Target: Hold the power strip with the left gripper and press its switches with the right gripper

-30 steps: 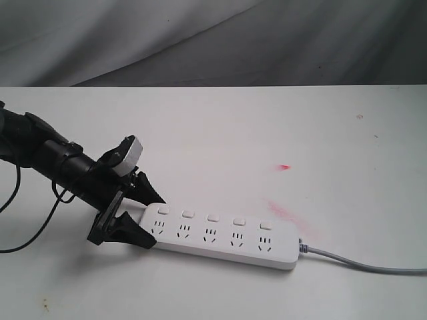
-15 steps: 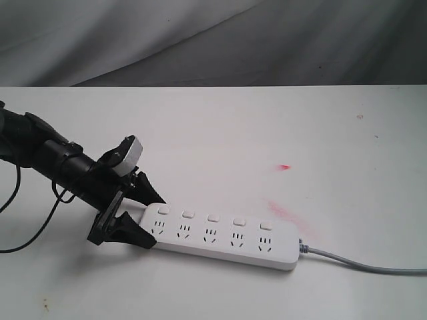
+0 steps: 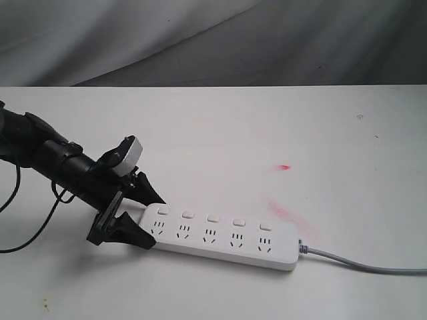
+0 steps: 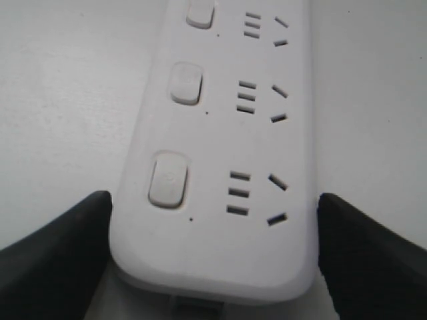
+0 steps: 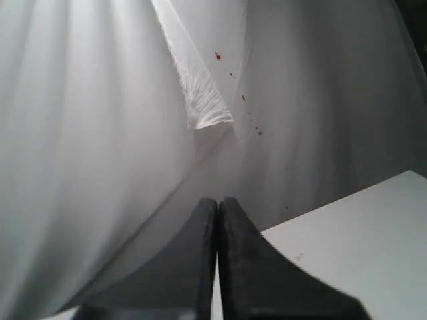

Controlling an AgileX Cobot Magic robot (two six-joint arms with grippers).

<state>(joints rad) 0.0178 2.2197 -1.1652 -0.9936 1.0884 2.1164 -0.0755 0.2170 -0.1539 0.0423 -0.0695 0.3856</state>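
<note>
Exterior view, and the power strip (image 3: 223, 233) is lying flat on the white counter (image 3: 220, 127). It is running from lower centre-left out to the right with its sockets facing up. Its grey cord (image 3: 363, 267) is trailing off the right-hand end toward the edge of the picture. The left claw (image 3: 155, 221) is sitting low on its black arm at the left, straddling the strip's left end.

Left wrist view is backing that up. The two black fingers (image 4: 53, 260) are sitting one on each long side of that end, parted only as wide as the strip and pressing right up against its edges. The switches (image 4: 168, 180) are showing in a row along one side, one beside each socket, three of them in this shot.

Right wrist view: the right claw (image 5: 217, 203) is holding its fingers tight together, gripping nothing. It is pointing at a pale draped curtain (image 5: 100, 133), with a corner of the counter showing too. Red marks (image 3: 283, 211) are staining the counter just behind the strip's right half.
</note>
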